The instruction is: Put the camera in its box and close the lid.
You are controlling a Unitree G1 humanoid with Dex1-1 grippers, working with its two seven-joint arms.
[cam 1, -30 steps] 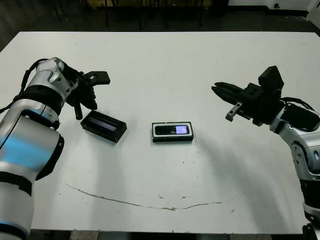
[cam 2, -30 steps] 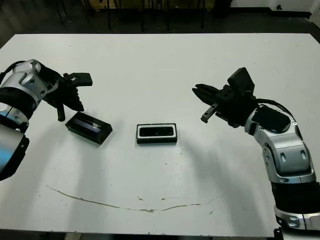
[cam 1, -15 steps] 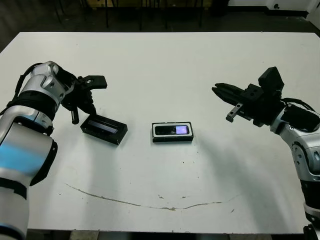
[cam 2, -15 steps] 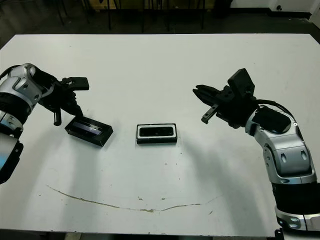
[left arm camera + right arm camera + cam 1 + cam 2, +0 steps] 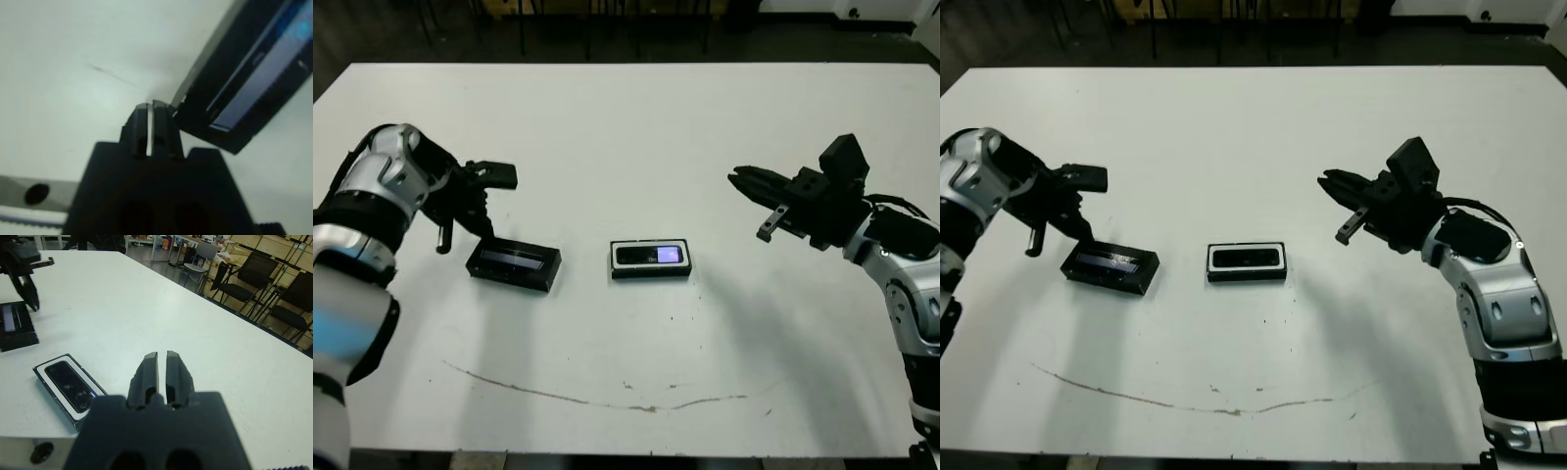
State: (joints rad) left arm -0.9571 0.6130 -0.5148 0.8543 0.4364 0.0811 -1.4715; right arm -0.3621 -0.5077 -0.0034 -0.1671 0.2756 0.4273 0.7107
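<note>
Already the camera [image 5: 650, 256] lies inside the box [image 5: 651, 272], near the middle of the worktop [image 5: 626, 127], screen patch up and toward the right edge. Its long axis runs parallel to the near edge. The lid [image 5: 513, 263] rests flat toward the left edge, well apart from the box, long axis almost the same, a little turned. The left gripper [image 5: 470, 206] is just beside the lid's left end, jaws closed on nothing. The right gripper [image 5: 756, 201] hovers toward the right edge, jaws closed, empty. I think the risk is that closed jaws push the glossy lid and it slides or turns, so it will not match the box
</note>
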